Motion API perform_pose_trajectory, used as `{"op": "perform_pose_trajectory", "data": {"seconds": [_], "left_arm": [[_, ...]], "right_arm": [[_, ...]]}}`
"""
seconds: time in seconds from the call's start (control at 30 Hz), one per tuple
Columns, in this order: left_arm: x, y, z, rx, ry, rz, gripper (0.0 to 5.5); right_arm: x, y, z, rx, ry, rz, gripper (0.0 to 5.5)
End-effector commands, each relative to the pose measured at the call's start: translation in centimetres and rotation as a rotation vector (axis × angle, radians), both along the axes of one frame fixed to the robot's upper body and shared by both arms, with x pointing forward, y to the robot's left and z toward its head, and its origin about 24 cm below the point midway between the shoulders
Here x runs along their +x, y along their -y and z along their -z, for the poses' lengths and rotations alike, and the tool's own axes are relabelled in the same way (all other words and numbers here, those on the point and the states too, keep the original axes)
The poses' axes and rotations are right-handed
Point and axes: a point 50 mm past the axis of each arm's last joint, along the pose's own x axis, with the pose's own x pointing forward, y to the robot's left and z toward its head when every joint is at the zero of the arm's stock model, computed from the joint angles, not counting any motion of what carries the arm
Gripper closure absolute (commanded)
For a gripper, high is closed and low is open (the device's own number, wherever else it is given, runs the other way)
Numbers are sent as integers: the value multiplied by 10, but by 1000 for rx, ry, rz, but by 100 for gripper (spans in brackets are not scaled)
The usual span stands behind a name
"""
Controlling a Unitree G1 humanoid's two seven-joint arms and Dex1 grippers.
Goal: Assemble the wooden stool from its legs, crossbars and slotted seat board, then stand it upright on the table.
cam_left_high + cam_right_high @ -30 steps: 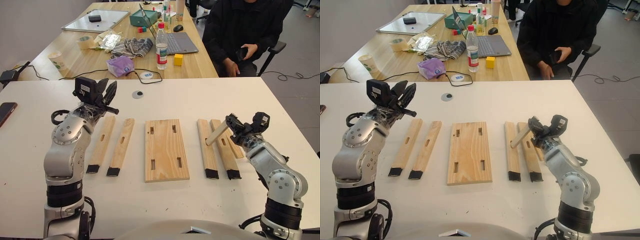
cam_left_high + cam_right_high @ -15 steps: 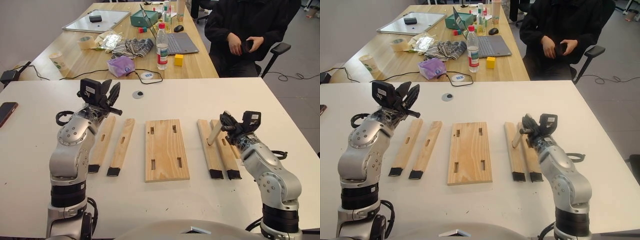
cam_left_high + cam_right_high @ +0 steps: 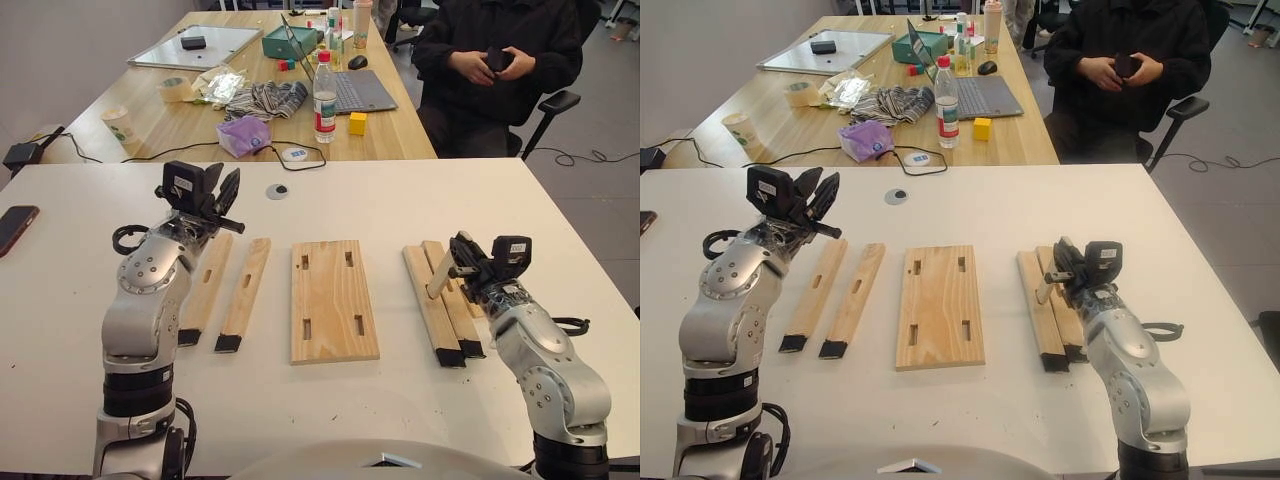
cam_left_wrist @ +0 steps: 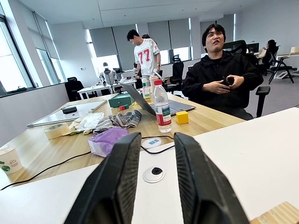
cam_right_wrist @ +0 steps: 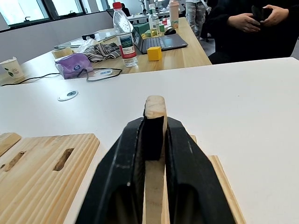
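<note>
The slotted seat board (image 3: 333,298) lies flat mid-table. Left of it lie two wooden legs (image 3: 207,285) (image 3: 243,290), side by side. My left gripper (image 3: 220,185) hovers over their far ends, open and holding nothing; its fingers (image 4: 122,177) stand apart in the left wrist view. Right of the board lie two more legs (image 3: 432,305) (image 3: 455,297), close together. My right gripper (image 3: 463,264) is above them, shut on a short crossbar (image 3: 440,272) that slants down onto those legs. In the right wrist view the crossbar (image 5: 154,109) is clamped between the black fingers (image 5: 125,154).
A round black-centred disc (image 3: 277,189) sits on the white table behind the board, and a phone (image 3: 12,222) at the left edge. Beyond stands a cluttered wooden table (image 3: 180,120) with a bottle (image 3: 323,82), a laptop and a seated person.
My right gripper has drawn in and tipped the crossbar steeper. The two right legs have slid slightly right and turned a little. The left arm has barely moved.
</note>
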Motion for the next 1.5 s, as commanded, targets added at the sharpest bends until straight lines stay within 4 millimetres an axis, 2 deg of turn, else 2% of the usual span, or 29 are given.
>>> {"op": "perform_pose_trajectory", "data": {"seconds": [0.03, 0.23, 0.47, 0.63, 1.1, 1.13, 1.33, 1.5], "left_arm": [[0, 0, 6, -3, -10, -25, 425], [-1, -1, 8, -9, -6, -51, 425], [2, -8, 5, -14, 11, -83, 425], [6, -11, 4, -10, 12, -85, 425], [13, -12, 3, -11, 10, -92, 425], [13, -12, 3, -12, 10, -96, 425], [14, -12, 5, -16, 18, -109, 425], [15, -11, 6, -24, 26, -122, 425]], "right_arm": [[-11, 12, 33, -82, -231, 87, 510], [-15, 19, 39, -106, -274, 127, 510], [-31, 30, 33, 18, -88, 150, 510], [-36, 27, 32, 33, -26, 138, 510], [-49, 25, 45, -28, -22, 65, 510], [-49, 26, 45, -33, -22, 63, 472], [-43, 32, 41, -62, 2, 37, 370], [-41, 39, 29, -114, 27, -69, 370]]}}
